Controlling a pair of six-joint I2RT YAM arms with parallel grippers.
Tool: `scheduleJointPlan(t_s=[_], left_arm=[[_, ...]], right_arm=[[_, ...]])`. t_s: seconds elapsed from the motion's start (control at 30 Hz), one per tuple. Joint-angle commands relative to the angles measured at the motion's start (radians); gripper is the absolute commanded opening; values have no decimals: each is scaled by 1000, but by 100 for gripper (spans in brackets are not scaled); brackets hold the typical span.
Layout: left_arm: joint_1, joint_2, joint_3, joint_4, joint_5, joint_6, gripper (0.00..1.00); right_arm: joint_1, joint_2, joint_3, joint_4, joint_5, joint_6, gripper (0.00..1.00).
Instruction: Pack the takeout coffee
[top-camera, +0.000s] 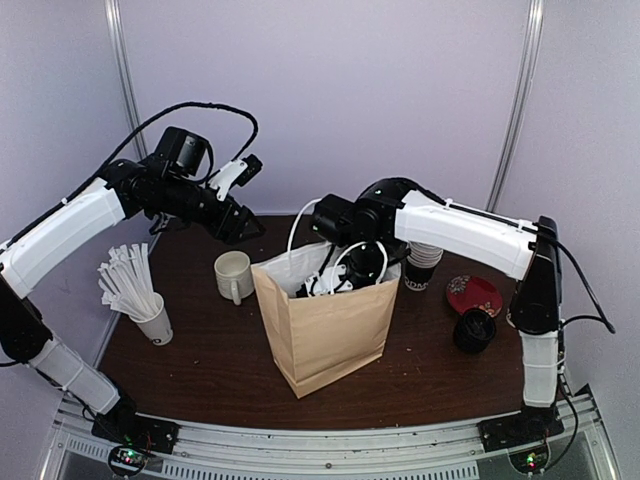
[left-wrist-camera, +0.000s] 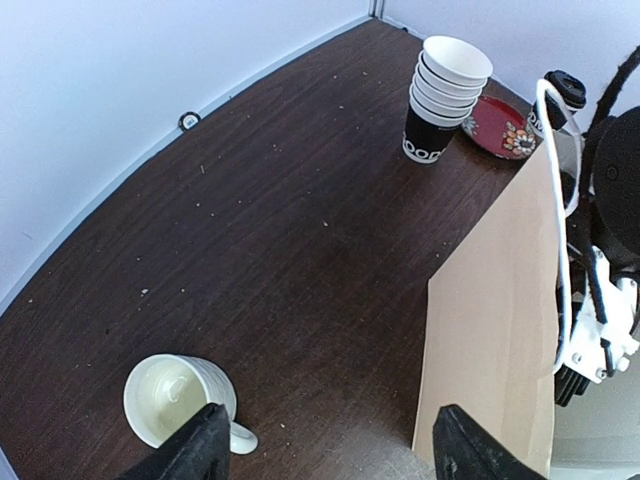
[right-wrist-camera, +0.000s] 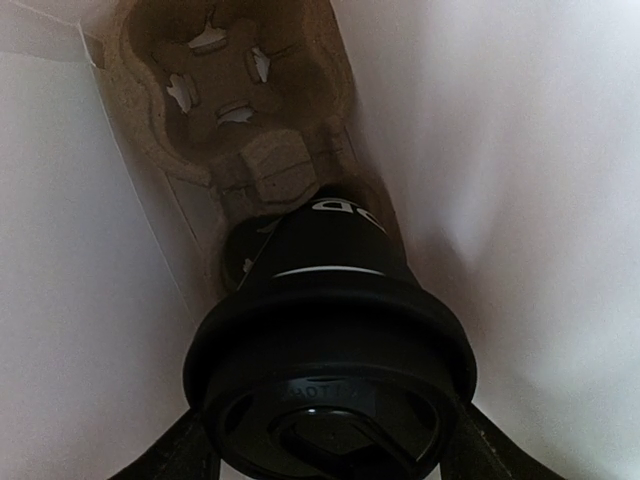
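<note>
The right gripper (right-wrist-camera: 325, 455) is letting go of the black lidded paper cup (right-wrist-camera: 330, 290) in the moulded pulp carrier (right-wrist-camera: 235, 90) socket.

Brown paper bag (top-camera: 325, 335); black lidded cup (right-wrist-camera: 330, 290), white lettering; red plate (left-wrist-camera: 493, 118), floral pattern; white mug (top-camera: 233, 274); dark-brown table (top-camera: 200, 370).

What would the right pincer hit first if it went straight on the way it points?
Opening around a black cup, the right pincer points down inside the bag. It would probably meet the cardboard tray at the bottom first; depth is unclear.
</note>
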Motion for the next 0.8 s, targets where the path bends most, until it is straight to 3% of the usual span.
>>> scheduleJointPlan(t_s=[0.0, 0.33, 0.57, 0.77], left_arm=[[8, -15, 36, 28, 50, 0, 73], [7, -49, 37, -5, 46, -11, 73], [1, -68, 49, -14, 181, -58, 75], [-98, -52, 75, -12, 204, -87, 75]], right_arm=[[-6, 96, -11, -153, -124, 21, 75], [-4, -76, -39, -60, -102, 57, 98], [0, -99, 11, -105, -128, 81, 99], [3, -112, 38, -112, -123, 115, 100]])
